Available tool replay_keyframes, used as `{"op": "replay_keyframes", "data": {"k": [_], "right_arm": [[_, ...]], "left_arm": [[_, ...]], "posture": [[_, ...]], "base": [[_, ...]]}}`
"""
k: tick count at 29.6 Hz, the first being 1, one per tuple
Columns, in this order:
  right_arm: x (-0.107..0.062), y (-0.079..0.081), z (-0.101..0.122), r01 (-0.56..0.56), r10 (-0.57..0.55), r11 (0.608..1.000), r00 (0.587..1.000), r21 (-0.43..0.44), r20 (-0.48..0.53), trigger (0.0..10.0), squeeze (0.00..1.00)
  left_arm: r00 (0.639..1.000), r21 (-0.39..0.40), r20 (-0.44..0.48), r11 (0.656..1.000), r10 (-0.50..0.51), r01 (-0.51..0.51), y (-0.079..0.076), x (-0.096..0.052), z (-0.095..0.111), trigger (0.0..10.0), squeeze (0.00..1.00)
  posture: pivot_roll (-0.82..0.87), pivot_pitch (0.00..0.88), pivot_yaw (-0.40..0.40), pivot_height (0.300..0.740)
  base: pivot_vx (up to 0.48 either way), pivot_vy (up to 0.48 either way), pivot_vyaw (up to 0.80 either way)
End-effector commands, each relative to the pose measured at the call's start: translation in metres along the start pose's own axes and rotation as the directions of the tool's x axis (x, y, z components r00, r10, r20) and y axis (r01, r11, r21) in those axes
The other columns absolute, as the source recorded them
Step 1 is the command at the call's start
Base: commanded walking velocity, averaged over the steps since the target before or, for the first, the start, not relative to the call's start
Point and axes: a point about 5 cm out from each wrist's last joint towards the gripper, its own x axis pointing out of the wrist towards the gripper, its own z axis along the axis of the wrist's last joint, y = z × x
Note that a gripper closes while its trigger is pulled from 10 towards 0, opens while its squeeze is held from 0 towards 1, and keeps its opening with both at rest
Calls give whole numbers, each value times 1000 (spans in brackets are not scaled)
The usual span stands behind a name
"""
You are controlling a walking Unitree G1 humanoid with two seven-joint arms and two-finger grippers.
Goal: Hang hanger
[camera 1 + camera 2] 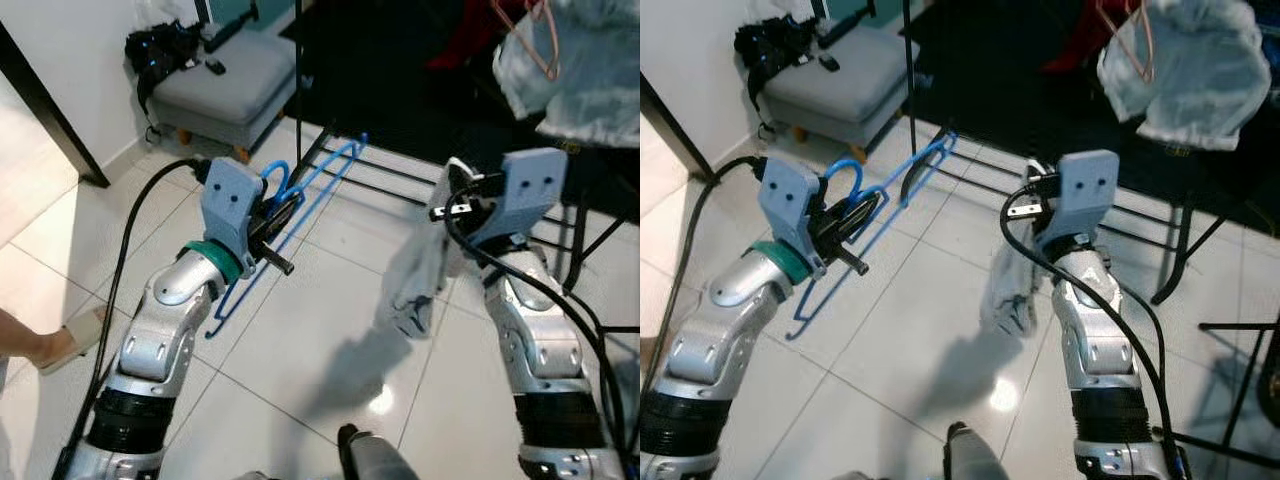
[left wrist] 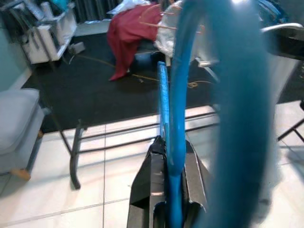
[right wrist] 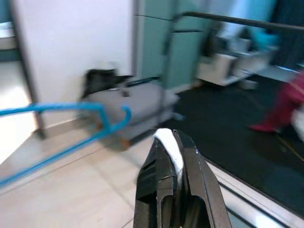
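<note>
The hook of the thin blue plastic hanger [image 2: 228, 118] is smeared into a broad blur in the left wrist view, and its lower end is cut off at the picture's edge. Its neck is partly hidden between the black fingers of the left gripper [image 1: 272, 222]. The upper corner of the pale grey cloth [image 1: 415, 280] is concealed inside the right gripper [image 3: 173, 156] (only a white fold is seen there). The grey cushioned bench [image 3: 137, 102] is blurred in the right wrist view. A person's sandalled foot [image 1: 55, 340] is cropped at the edge.
</note>
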Motion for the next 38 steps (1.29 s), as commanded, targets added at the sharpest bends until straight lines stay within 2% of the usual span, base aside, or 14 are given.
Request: {"op": "replay_keyframes", "data": {"k": [1,4,7,8,10,13,15,17,23,28,29,32,34,38], "right_arm": [[-2,-2,6,-54,54,998,999,-40,1,10000,0],[-6,-11,6,-39,38,996,999,-74,-14,10000,0],[-13,-32,3,37,-45,990,997,-133,-57,10000,0],[-13,-32,3,37,-45,990,997,-133,-57,10000,0],[-14,-49,1,127,-137,985,987,-115,-83,10000,0],[-11,-54,-3,143,-153,986,982,-86,-113,10000,0],[-8,-51,-8,102,-111,992,982,-70,-155,10000,0],[1,-42,-17,-25,9,998,970,-65,-243,10000,0],[13,-30,-22,-135,126,991,941,-5,-314,10000,0],[31,-27,-24,-92,100,995,937,41,-334,10000,0],[41,-32,-24,0,19,998,947,59,-321,10000,0],[47,-36,-22,83,-52,992,952,90,-300,10000,0],[55,-38,-12,168,-113,963,962,211,-248,10000,0],[59,-24,-2,104,-45,958,975,267,-219,10000,0]], "left_arm": [[1000,-15,-25,1000,-19,18,9,-12,-3,10000,0],[999,6,-46,1000,-28,28,16,-18,-4,10000,0],[994,31,-95,998,-54,57,25,-28,-7,10000,0],[994,31,-95,998,-54,57,25,-28,-7,10000,0],[984,35,-140,993,-111,117,24,-34,-12,10000,0],[976,30,-164,988,-146,153,20,-36,-15,10000,0],[970,16,-171,984,-173,178,16,-37,-16,10000,0],[951,-53,-169,966,-260,255,2,-39,-15,10000,0],[927,-133,-140,934,-349,331,-16,-37,-15,10000,0],[922,-149,-114,923,-371,354,-28,-25,-17,10000,0],[913,-147,-117,916,-391,374,-32,-20,-20,10000,0],[901,-140,-129,907,-414,397,-35,-18,-22,10000,0],[892,-132,-151,903,-426,409,-37,-17,-26,10000,0],[928,-145,-154,937,-339,318,-41,-1,-32,10000,0]], "posture": [[-76,99,94,737],[-75,102,99,737],[-77,104,104,737],[-77,104,104,737],[-77,107,111,737],[-76,106,114,737],[-75,106,113,737],[-72,106,108,737],[-68,104,104,737],[-77,102,102,737],[-73,102,100,737],[-75,103,105,737],[-68,104,105,737],[-80,105,110,737]], "base": [[0,0,0],[0,0,0],[0,0,0],[0,0,0],[0,0,0],[0,0,0],[0,0,0],[0,0,0],[0,0,0],[0,0,0],[0,0,0],[0,0,0],[0,0,0],[0,0,0]]}}
